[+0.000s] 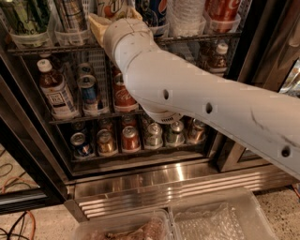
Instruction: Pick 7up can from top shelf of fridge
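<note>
Pincer (115,18) is positioned at top shelf (206,37) of fridge (154,180), right at 7up can (111,6). Grip state cannot be told. 7up can is seated upright beside Pepsi can (153,10).

Showing a thick, smooth white arm (197,101), dotted with small dark holes, faintly scuffed, ending in a tan gripper (111,18) up top.

7up can (112,6) upright on top shelf (42,48) of fridge (154,180), 12 o'clock, btm hidden; end effector (103,22) at its 6 o'clock.
</note>
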Controlling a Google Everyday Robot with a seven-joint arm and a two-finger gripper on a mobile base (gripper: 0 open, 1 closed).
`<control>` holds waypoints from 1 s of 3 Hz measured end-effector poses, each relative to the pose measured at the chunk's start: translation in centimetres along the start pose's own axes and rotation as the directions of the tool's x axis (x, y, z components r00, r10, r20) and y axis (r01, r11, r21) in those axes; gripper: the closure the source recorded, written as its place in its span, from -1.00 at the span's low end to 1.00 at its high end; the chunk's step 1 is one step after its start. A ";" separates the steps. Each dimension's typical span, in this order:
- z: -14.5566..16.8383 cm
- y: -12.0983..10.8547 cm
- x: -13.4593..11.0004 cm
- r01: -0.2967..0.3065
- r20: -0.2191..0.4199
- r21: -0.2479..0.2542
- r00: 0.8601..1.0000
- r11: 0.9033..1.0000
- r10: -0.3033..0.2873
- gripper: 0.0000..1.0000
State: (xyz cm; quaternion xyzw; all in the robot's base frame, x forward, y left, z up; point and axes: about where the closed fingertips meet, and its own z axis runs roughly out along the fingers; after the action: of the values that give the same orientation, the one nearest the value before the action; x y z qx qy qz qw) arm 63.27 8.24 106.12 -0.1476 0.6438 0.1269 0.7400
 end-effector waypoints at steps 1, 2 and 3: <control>0.7 0.3 0.4 0.001 -0.003 -0.017 1.000 1.000 -0.001 -0.22; 0.9 0.5 0.6 0.003 -0.005 -0.025 1.000 1.000 -0.003 0.14; 1.0 0.5 0.7 0.004 -0.009 -0.027 1.000 1.000 -0.004 0.60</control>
State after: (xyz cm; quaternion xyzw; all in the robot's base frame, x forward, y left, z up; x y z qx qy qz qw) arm 64.13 9.08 105.52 -0.1595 0.6450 0.1336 0.7353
